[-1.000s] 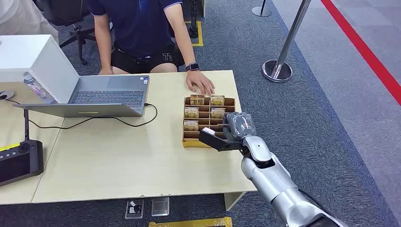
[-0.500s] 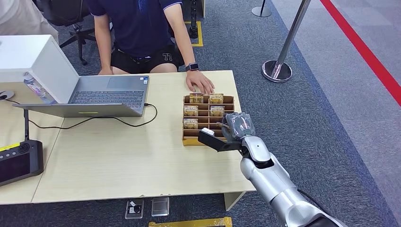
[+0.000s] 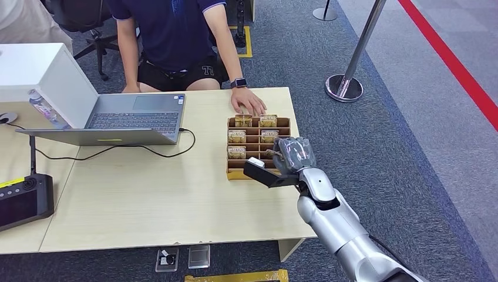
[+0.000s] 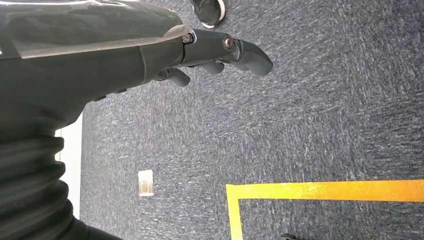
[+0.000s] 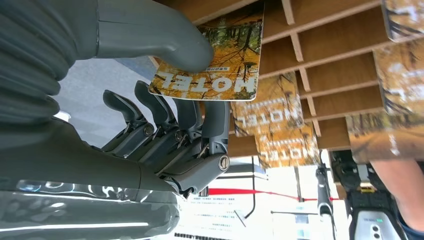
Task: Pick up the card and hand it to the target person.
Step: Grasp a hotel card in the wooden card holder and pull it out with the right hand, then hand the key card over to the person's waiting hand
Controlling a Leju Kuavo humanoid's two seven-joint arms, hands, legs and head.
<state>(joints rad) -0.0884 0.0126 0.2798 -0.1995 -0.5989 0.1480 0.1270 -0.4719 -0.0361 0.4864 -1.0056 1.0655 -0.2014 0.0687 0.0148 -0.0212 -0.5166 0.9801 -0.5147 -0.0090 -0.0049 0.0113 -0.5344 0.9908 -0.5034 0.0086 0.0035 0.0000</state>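
Note:
My right hand (image 3: pixel 292 155) hovers over the near right part of a brown cardboard card rack (image 3: pixel 237 174) on the table. In the right wrist view this hand (image 5: pixel 165 130) pinches a "HOTEL" card (image 5: pixel 225 65) with an autumn forest print between thumb and fingers, close to the rack's slots (image 5: pixel 320 75). More cards of the same kind (image 3: pixel 237 136) stand in the rack. A person in a dark shirt (image 3: pixel 170 35) sits across the table, one hand (image 3: pixel 248 103) flat on the tabletop just behind the rack. My left hand (image 4: pixel 210 55) hangs over the carpet, holding nothing, fingers loosely extended.
An open laptop (image 3: pixel 132 117) with a black cable sits at the table's far left, beside a white box (image 3: pixel 35 70). A black handheld controller (image 3: pixel 23 200) lies at the near left. A stanchion post base (image 3: pixel 344 88) stands on the carpet to the right.
My right hand has edged a little farther over the rack, toward the person. The rack has shifted slightly the same way. The person's hand has stayed put.

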